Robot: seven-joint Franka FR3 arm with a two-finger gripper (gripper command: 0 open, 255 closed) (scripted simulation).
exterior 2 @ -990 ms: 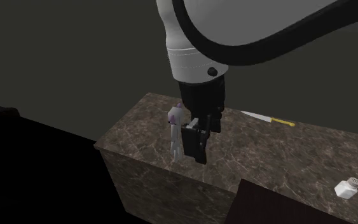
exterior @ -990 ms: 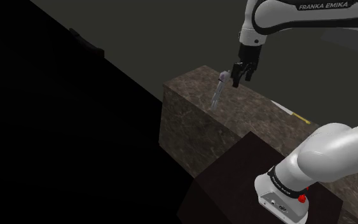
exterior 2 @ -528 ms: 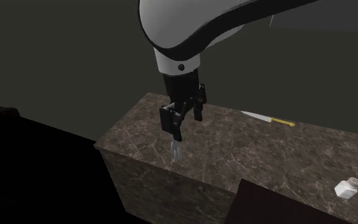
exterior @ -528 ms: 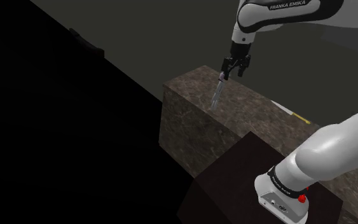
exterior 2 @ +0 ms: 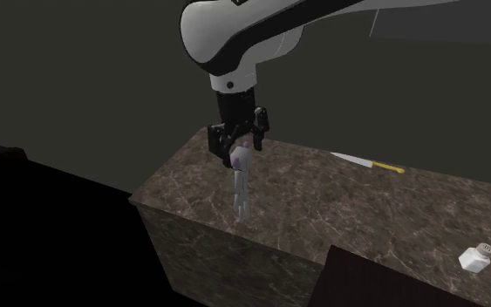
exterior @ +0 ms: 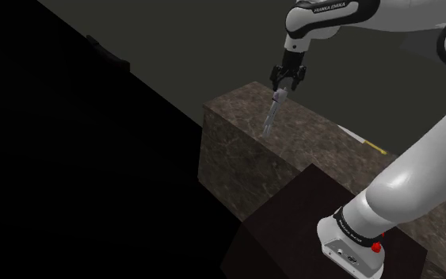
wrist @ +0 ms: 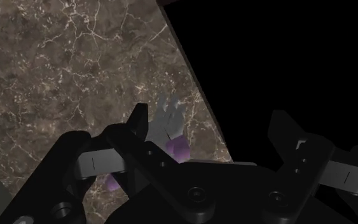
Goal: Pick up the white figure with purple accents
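Note:
The slim white figure (exterior 2: 242, 185) with purple accents near its head stands upright on the brown marble block (exterior 2: 322, 218), close to the block's edge. In the shoulder view the figure (exterior: 270, 116) stands just below my gripper (exterior: 279, 85). My gripper (exterior 2: 239, 144) hangs over the figure's head, its black fingers apart on either side of it. In the wrist view the figure (wrist: 168, 122) lies between the fingers, close to one finger (wrist: 139, 121) and well away from the other. My gripper (wrist: 210, 119) is open and holds nothing.
A knife with a yellow handle (exterior 2: 367, 163) lies further back on the block. A small white shaker (exterior 2: 477, 256) lies near the second exterior view's lower right. The dark stand (exterior: 308, 206) adjoins the block. A black area lies beyond the block's edge next to the figure.
My gripper has moved from beside the figure, up and towards the shoulder view's left, and now hangs over the figure's head. The figure has stayed upright in place.

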